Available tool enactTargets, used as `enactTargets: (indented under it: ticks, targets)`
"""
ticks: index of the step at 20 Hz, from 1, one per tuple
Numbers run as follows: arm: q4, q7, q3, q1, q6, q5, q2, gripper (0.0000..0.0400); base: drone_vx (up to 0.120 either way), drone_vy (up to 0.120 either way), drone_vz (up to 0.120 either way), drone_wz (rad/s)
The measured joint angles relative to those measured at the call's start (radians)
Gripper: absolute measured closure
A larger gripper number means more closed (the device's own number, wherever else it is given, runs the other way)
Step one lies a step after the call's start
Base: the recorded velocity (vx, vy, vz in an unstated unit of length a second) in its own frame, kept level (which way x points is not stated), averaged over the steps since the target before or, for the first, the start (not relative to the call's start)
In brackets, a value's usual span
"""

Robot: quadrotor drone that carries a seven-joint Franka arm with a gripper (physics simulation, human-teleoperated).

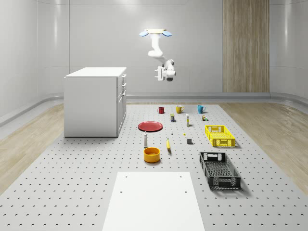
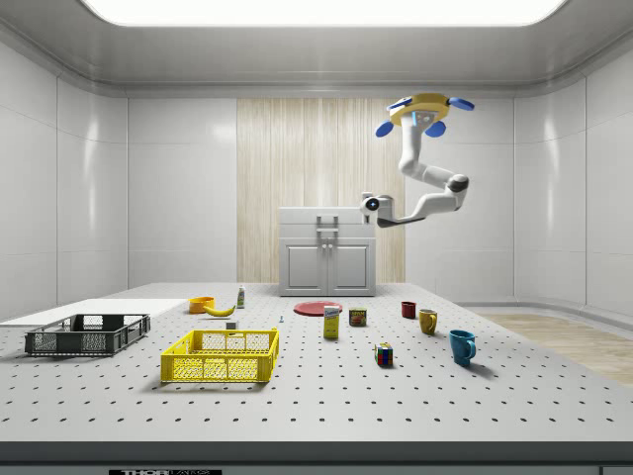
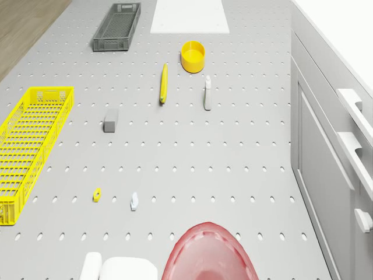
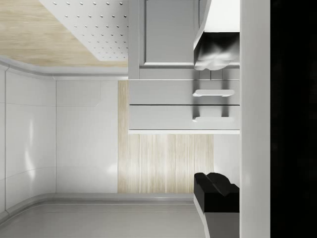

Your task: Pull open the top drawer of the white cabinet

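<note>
The white cabinet point(image 1: 95, 101) stands on the perforated floor at the whole-scene view's left, with its drawer fronts facing right. Its top drawer handle point(image 1: 124, 77) sticks out from the closed front; the same handle point(image 4: 210, 119) is in the wrist view, straight ahead. My drone point(image 1: 155, 32) hovers high to the right of the cabinet, above the floor near the red plate point(image 1: 150, 126). The arm hangs down and bends toward the cabinet. My gripper point(image 1: 158, 73) is open at about top-drawer height, a clear gap away from the handle. Both fingers point(image 4: 218, 49) stand wide apart.
On the floor right of the cabinet lie an orange bowl point(image 1: 151, 154), a banana point(image 1: 168, 145), a small bottle point(image 1: 145, 140), three mugs point(image 1: 179, 109), a yellow crate point(image 1: 219, 135) and a black crate point(image 1: 219, 169). A white mat point(image 1: 153, 199) lies at the front.
</note>
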Motion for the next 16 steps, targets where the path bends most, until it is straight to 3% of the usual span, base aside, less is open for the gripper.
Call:
enactTargets:
  ticks: [5,16]
  targets:
    - [-0.001,0.007,-0.003,0.009,0.009,-0.008,-0.010,0.0095,0.120,-0.112,0.000,0.000]
    - [-0.004,0.021,-0.008,0.027,0.025,-0.025,-0.030,0.0095,0.120,-0.011,0.000,0.000]
